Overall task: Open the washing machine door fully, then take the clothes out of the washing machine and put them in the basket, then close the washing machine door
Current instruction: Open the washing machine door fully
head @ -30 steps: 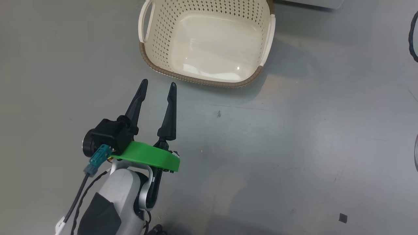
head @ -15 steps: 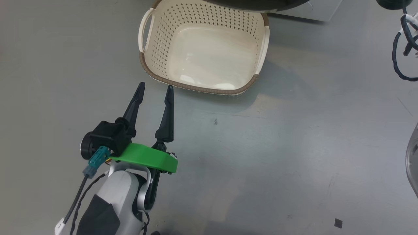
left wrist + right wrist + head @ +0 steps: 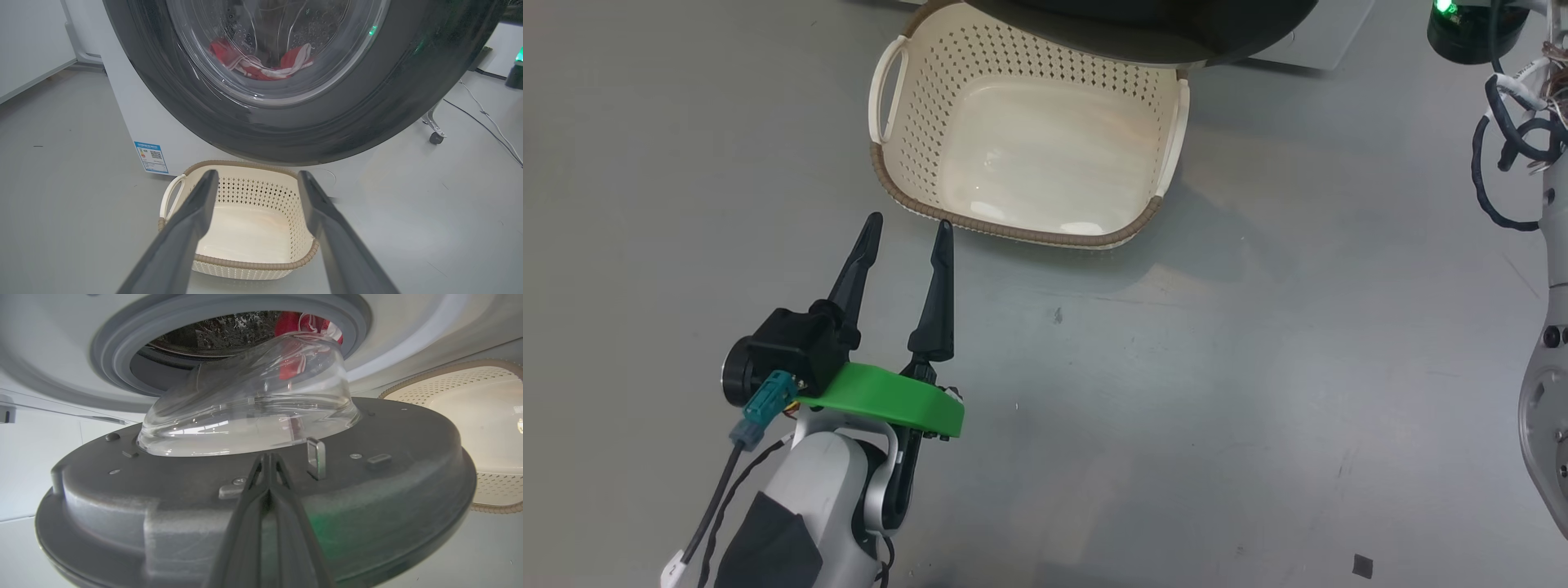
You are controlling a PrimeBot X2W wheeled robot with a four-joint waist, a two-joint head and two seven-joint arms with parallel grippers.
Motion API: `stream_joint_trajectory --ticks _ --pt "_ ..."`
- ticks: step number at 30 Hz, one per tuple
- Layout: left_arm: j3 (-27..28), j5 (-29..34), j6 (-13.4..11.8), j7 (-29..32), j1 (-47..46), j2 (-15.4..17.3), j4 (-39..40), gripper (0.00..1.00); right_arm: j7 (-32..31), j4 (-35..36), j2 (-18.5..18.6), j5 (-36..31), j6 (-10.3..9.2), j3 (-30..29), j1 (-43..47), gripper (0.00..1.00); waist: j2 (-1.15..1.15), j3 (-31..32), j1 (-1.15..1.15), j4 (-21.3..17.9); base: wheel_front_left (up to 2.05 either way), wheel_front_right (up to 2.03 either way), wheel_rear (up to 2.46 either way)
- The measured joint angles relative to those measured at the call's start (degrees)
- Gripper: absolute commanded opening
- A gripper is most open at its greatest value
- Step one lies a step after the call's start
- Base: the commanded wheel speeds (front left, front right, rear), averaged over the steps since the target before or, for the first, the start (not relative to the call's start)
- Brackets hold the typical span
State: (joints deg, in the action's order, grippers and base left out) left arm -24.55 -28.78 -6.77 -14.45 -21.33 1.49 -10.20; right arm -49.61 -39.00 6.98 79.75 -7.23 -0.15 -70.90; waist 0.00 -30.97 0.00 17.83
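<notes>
Head cam tilts up, so whole pic shifts down. Door (image 3: 1143,33) swings further out over far rim of basket (image 3: 923,106), hiding more of it. R arm (image 3: 1547,392) now shows well right of basket.

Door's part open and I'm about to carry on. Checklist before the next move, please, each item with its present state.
1. Cream perforated plastic basket with brown rim upright, empty: ok.
2. Large round glossy black-rimmed washing machine door fully open: not ok, part-way, overhanging the basket's far edge.
3. Right pincer shut, tips at the door's grey inner face beside the metal latch loop: ok.
4. Left pincer open, empty, short of the basket: ok.
5. Bright red white-striped clothes inside the white front-loading washing machine: ok.
6. Door's swing clears the basket: cannot tell.
</notes>
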Motion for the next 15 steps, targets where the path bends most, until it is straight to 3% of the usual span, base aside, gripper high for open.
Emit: stream_joint_trajectory --ticks 8,15 --pt "0.19 0.07 0.0 0.0 0.2 0.0 -0.08 1.0 2.16 1.33 -0.02 -0.24 0.11 -0.65 0.16 0.0 0.0 0.41 0.0 -0.25 0.0 0.0 0.0" --pt "0.56 0.15 0.0 0.0 0.25 0.01 -0.62 1.0 7.09 2.9 2.35 -5.88 6.8 1.38 3.09 0.0 0.0 1.92 0.0 -0.54 0.0 0.0 0.0"
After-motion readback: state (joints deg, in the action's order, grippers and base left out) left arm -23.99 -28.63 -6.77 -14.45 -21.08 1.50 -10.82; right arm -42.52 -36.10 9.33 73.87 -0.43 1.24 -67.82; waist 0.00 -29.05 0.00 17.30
